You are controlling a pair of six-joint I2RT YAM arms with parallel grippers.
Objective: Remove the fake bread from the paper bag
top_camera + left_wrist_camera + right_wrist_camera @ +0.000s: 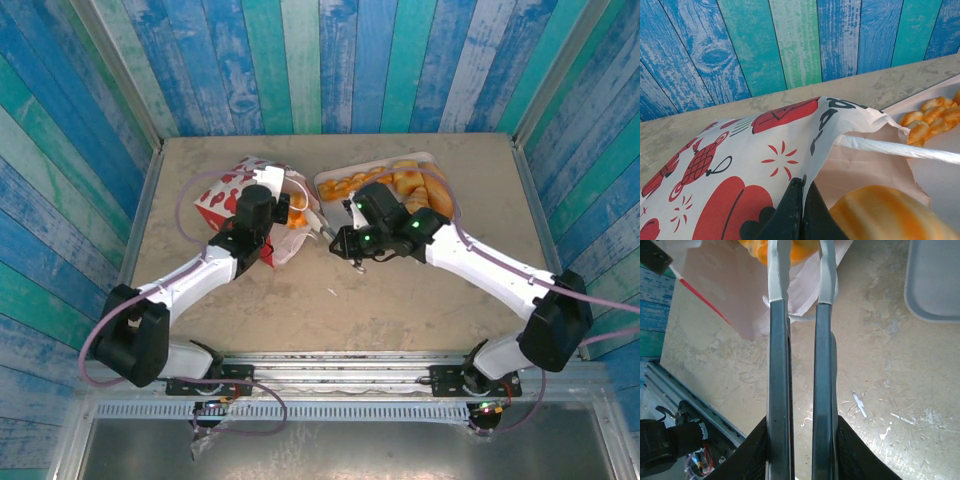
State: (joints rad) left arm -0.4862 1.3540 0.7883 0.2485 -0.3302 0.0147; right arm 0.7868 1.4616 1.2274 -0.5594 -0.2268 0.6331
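The paper bag (225, 195) lies tilted on the table, white with red marks, its mouth facing right. My left gripper (272, 218) is shut on the bag's (740, 150) upper edge, its fingertips (804, 187) pinching the paper. A glossy orange roll of fake bread (880, 212) sits inside the mouth. My right gripper (800, 445) is shut on the metal tongs (777, 340), whose dark handles run between its fingers. The tong tips straddle that orange bread (800, 250) at the bag's mouth. More fake bread (400, 182), including a braided strip (932, 117), lies on the tray.
The flat white tray (424, 157) sits at the back, right of the bag, and its grey corner (935, 285) shows beside the tongs. Blue and green plank walls enclose the table on three sides. A white cord handle (900, 149) crosses the bag's mouth.
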